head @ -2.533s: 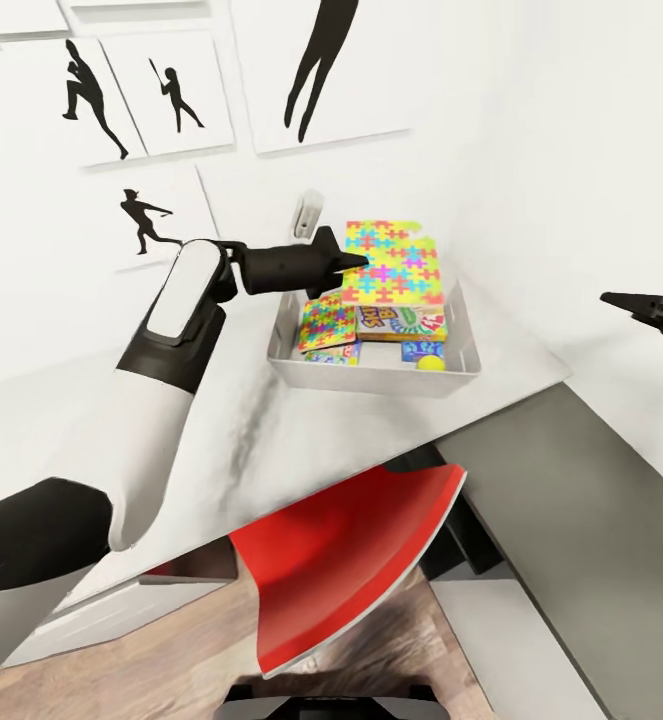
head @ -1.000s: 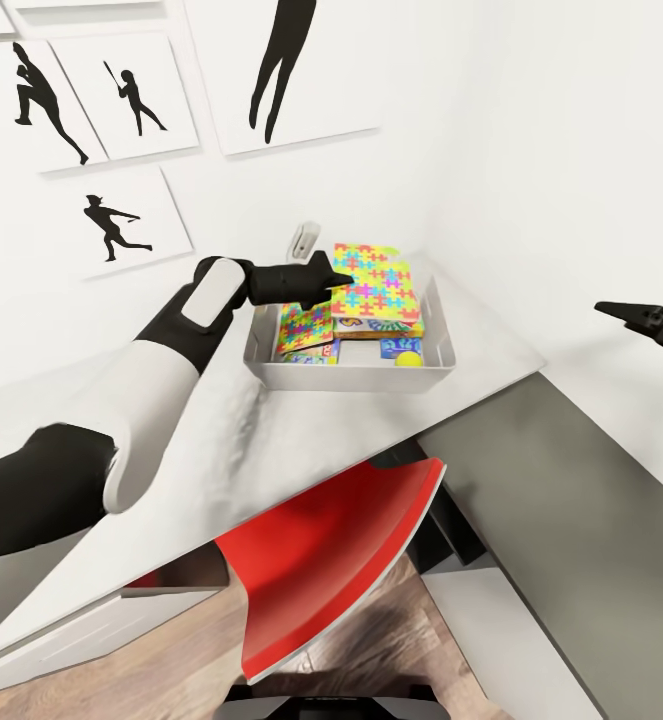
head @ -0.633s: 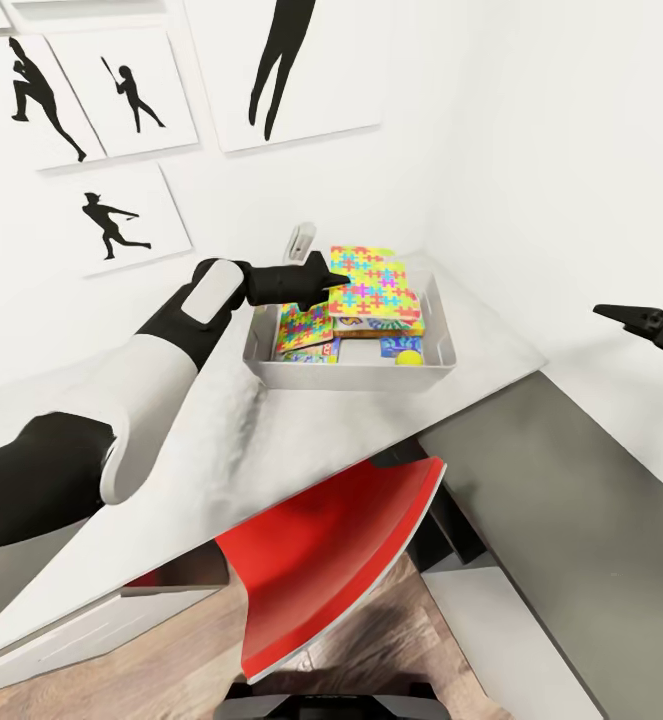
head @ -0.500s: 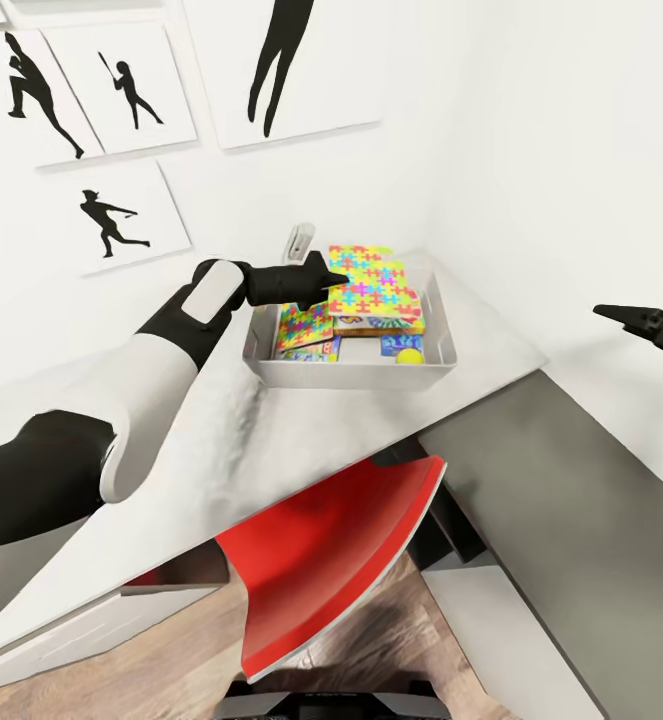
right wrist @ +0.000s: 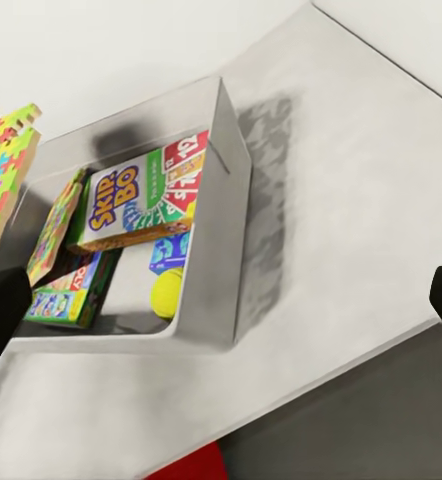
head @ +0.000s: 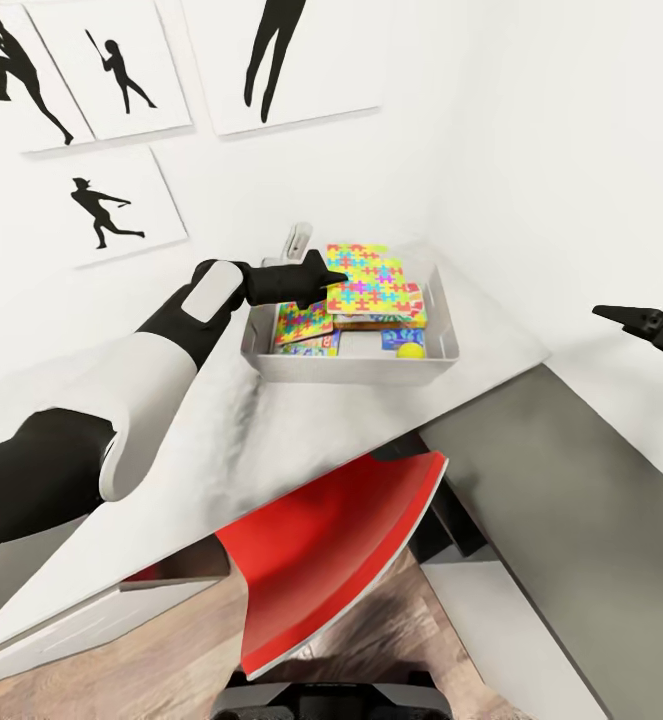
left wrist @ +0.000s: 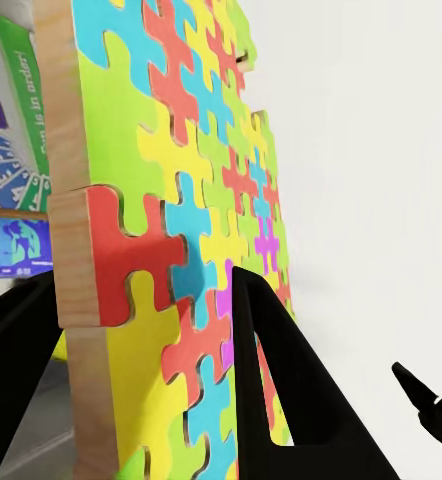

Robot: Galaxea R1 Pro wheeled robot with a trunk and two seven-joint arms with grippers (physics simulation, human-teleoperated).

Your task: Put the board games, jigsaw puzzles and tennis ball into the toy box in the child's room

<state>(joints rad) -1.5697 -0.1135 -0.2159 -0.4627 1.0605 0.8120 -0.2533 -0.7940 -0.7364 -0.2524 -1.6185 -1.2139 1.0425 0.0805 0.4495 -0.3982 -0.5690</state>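
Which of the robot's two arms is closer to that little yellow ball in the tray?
Left. The left gripper holds a jigsaw puzzle over the toy box containing the ball; the right gripper hangs well off beside the table.

Held jigsaw puzzle [head: 369,279]: interlocking pieces in yellow, lime green, cyan, red-orange and magenta; edge pale wood.
Second jigsaw puzzle [head: 304,322]: same multicoloured pattern.
Skip-Bo box [right wrist: 146,201]: white lid panel, yellow lettering, green, red and blue bands.
Ball [right wrist: 167,292]: yellow-green.
Small box [right wrist: 169,252]: blue.
Toy box [head: 356,368]: light grey.
Table [head: 271,440]: pale grey-white, faintly mottled; side cabinet [head: 571,510] dark grey.
Left claw [head: 333,272]: black; forearm white.
Right claw [head: 616,315]: black.
Chair [head: 336,550]: red.
Posters [head: 121,190]: black silhouettes on white.
Floor [head: 121,680]: wood plank.
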